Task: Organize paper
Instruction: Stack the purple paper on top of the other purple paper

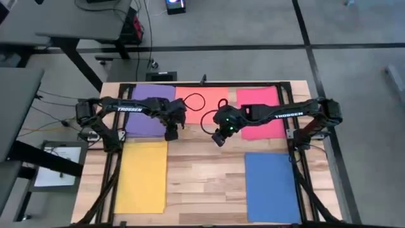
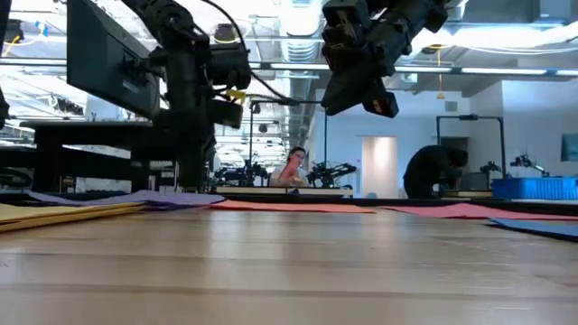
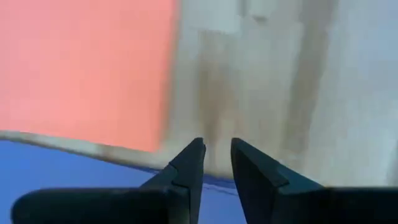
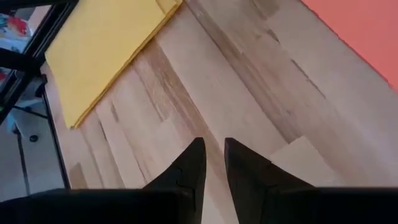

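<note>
Five sheets lie flat on the wooden table [image 1: 202, 168]. The left claw [image 1: 171, 134] hangs low at the near right corner of the purple sheet [image 1: 149, 109]; its wrist view shows the fingers [image 3: 189, 165] a narrow gap apart with nothing between them, over that sheet's edge, with the salmon sheet [image 1: 201, 101] just ahead and to the side. The yellow sheet [image 1: 142, 175] lies just below this claw, toward the table's front left.

The right claw [image 1: 219, 136] hovers higher, over bare wood beside the near edge of the salmon sheet. Its fingers [image 4: 193, 165] are also a narrow gap apart and hold nothing. The pink-red sheet [image 1: 259, 111] lies to this claw's right, under the right arm, and the blue sheet [image 1: 271, 187] sits well apart toward the front right. The two claws are near each other at the table's middle, not touching. A black cable [image 1: 201, 109] loops over the salmon sheet
</note>
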